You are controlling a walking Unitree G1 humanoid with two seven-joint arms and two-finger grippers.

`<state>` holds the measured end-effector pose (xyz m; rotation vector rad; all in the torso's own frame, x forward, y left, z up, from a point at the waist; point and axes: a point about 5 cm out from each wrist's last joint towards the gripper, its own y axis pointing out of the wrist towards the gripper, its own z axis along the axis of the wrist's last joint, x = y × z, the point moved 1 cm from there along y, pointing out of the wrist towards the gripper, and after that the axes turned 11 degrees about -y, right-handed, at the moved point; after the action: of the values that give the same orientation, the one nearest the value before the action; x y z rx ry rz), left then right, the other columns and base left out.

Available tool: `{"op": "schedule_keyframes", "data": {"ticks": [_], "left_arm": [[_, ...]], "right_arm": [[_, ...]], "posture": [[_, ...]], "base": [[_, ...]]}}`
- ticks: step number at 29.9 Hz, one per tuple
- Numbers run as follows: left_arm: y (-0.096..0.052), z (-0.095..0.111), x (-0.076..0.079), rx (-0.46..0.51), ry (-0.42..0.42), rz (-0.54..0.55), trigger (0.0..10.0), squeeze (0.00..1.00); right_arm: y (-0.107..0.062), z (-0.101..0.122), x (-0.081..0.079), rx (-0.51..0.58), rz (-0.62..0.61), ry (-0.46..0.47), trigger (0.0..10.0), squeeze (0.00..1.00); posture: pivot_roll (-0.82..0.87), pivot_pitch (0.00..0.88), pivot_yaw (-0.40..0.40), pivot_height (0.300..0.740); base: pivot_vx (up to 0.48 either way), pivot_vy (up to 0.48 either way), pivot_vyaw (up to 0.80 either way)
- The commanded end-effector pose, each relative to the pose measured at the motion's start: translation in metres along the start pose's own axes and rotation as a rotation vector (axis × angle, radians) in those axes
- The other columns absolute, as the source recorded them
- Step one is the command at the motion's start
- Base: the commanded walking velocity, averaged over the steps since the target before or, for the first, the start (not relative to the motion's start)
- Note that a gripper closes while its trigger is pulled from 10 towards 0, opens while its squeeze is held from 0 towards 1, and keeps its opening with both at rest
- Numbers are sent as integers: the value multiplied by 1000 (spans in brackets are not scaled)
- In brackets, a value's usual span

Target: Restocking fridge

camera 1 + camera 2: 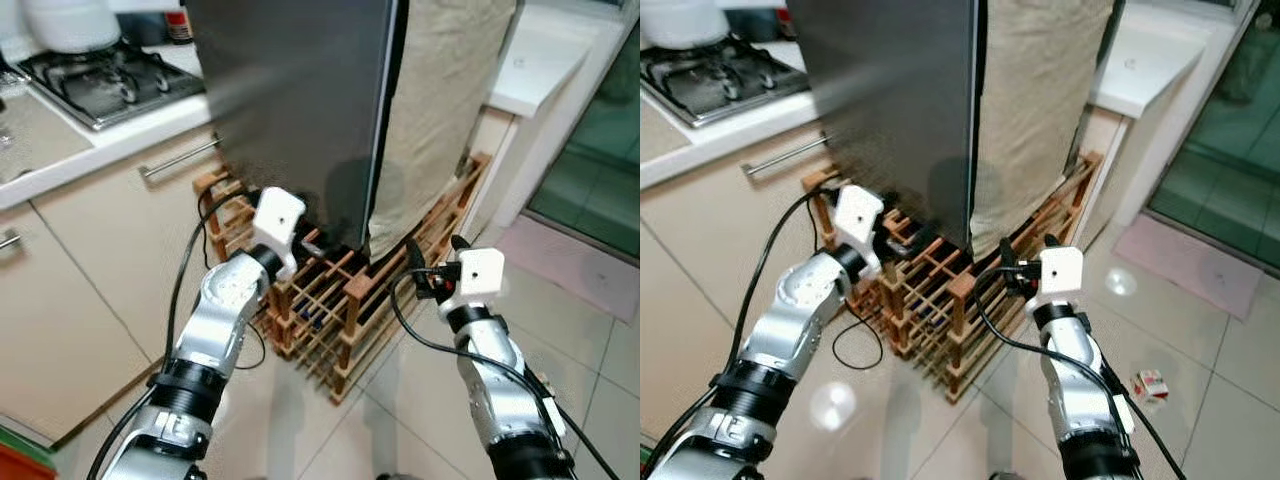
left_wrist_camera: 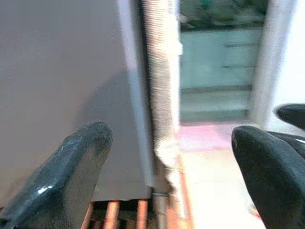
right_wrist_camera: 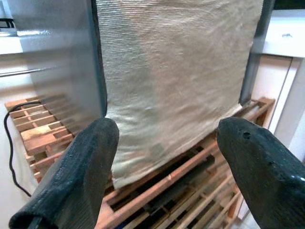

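The fridge stands on a wooden rack, its grey door shut and a beige cloth hanging over its side. The left gripper is just before the fridge's lower corner, fingers spread and empty. The right gripper is near the cloth side of the fridge, fingers likewise apart, holding nothing. A stove sits on the counter beside the fridge.
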<state>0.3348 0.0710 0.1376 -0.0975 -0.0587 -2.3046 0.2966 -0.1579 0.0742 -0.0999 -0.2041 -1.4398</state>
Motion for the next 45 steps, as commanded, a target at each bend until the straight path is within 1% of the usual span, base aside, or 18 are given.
{"op": "schedule_keyframes", "data": {"ticks": [1, 3, 4, 6, 7, 10, 11, 14, 17, 20, 23, 25, 31, 35, 39, 40, 44, 45], "left_arm": [[11, 5, 7, -13, 11, -48, 10000, 0], [19, 6, 10, -16, 2, -56, 10000, 0], [26, 8, 13, -15, 8, -69, 10000, 0], [28, 9, 15, -15, 13, -73, 10000, 0], [32, 12, 16, -12, 12, -71, 10000, 0], [42, 21, 17, 9, 9, -66, 10000, 0], [44, 24, 17, 17, 11, -59, 10000, 0], [47, 28, 16, 29, 14, -58, 10000, 0], [49, 30, 16, 42, 22, -45, 10000, 0], [49, 31, 14, 49, 38, -4, 10000, 0], [49, 32, 11, 57, 52, 27, 10000, 0], [50, 31, 7, 48, 36, 61, 10000, 0], [53, 32, 0, 36, 46, 120, 10000, 0], [61, 34, 8, 30, 42, 95, 10000, 0], [65, 37, 8, 33, 61, 107, 10000, 0], [67, 38, 8, 32, 52, 103, 10000, 0], [70, 40, 11, 32, 28, 92, 10000, 0], [71, 38, 12, 24, 16, 92, 10000, 0]], "right_arm": [[2, 6, 3, 16, -9, -5, 10000, 0], [2, 6, 5, 12, -31, 20, 10000, 0], [0, 4, 10, -7, -68, 51, 10000, 0], [-1, 3, 12, -14, -79, 60, 10000, 0], [-3, 1, 16, -24, -104, 64, 10000, 0], [-13, -9, 24, -92, -142, 22, 10000, 0], [-16, -12, 26, -104, -155, 24, 10000, 0], [-24, -15, 28, -119, -181, 27, 10000, 0], [-27, -16, 27, -125, -187, 25, 10000, 0], [-28, -14, 26, -115, -182, 6, 10000, 0], [-28, -14, 26, -115, -181, 10, 10000, 0], [-27, -14, 24, -116, -166, 9, 10000, 0], [-27, -13, 19, -113, -155, 17, 10000, 0], [-32, -13, 15, -110, -157, 25, 10000, 0], [-36, -13, 13, -110, -159, 26, 10000, 0], [-41, -14, 13, -117, -163, 25, 10000, 0], [-46, -16, 15, -130, -170, 22, 10000, 0], [-51, -17, 16, -138, -175, 17, 10000, 0]], "posture": [[-22, 0, 23, 740], [-29, 0, 29, 740], [-37, 0, 35, 740], [-37, 0, 35, 740], [-48, 0, 44, 740], [-70, 0, 62, 740], [-70, 0, 62, 740], [-89, 0, 78, 740], [-92, 0, 81, 740], [-89, 0, 79, 740], [-84, 0, 76, 740], [-77, 0, 75, 740], [-75, 0, 84, 740], [-88, 0, 102, 740], [-98, 12, 110, 740], [-106, 18, 114, 740], [-113, 26, 116, 740], [-126, 33, 118, 740]], "base": [[0, 0, 0], [0, 0, 0], [0, 0, 0], [0, 0, 0], [0, 0, 0], [0, 0, 0], [0, 0, 0], [0, 0, -523], [0, 0, -515], [0, 0, -346], [0, 0, 0], [0, 0, 0], [0, 0, 0], [0, 0, 0], [0, 0, 0], [0, 0, 0], [0, 0, 0], [0, 0, 0]]}}
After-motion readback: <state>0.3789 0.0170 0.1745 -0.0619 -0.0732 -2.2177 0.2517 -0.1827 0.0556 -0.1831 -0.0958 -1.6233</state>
